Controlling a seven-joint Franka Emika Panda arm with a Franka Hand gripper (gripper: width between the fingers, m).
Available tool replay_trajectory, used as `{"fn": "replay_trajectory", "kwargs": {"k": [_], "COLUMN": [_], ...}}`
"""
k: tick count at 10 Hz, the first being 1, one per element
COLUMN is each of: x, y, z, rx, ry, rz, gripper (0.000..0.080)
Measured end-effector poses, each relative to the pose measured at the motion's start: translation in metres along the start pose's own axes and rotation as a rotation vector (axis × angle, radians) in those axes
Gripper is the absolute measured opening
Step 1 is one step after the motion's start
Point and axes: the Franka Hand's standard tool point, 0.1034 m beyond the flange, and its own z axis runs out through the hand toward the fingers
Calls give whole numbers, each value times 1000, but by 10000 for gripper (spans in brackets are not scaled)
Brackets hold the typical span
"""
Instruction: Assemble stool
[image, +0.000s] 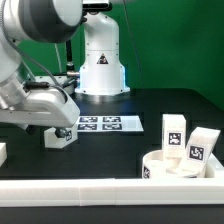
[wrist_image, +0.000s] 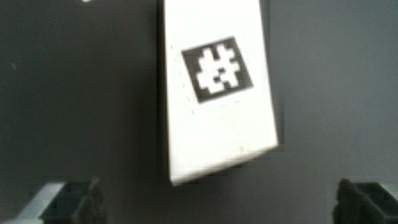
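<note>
A white block leg (image: 60, 137) with a black-and-white tag lies on the dark table at the exterior view's left. My gripper (image: 52, 122) hovers just above it. In the wrist view the leg (wrist_image: 222, 90) lies ahead of the open gripper (wrist_image: 217, 205). The two dark fingertips (wrist_image: 63, 202) stand wide apart, with nothing between them. The round white seat (image: 170, 166) lies at the exterior view's right. One tagged leg (image: 173, 130) stands upright in it and another (image: 203, 147) leans right in it.
The marker board (image: 110, 123) lies flat mid-table, in front of the arm's white base (image: 102, 60). A long white rail (image: 100, 188) runs along the near edge. A small white part (image: 3, 152) sits at the far left edge.
</note>
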Motion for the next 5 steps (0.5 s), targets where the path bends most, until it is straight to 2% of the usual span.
{"fn": "replay_trajectory", "kwargs": {"k": [1, 2, 4, 5], "x": [2, -6, -4, 0], "y": [0, -1, -1, -2], "z": [1, 5, 11, 15], "rx": [0, -11, -22, -29], "ry": [-36, -129, -270, -261], "rz": [1, 5, 6, 3], "gripper": [649, 649, 649, 649]}}
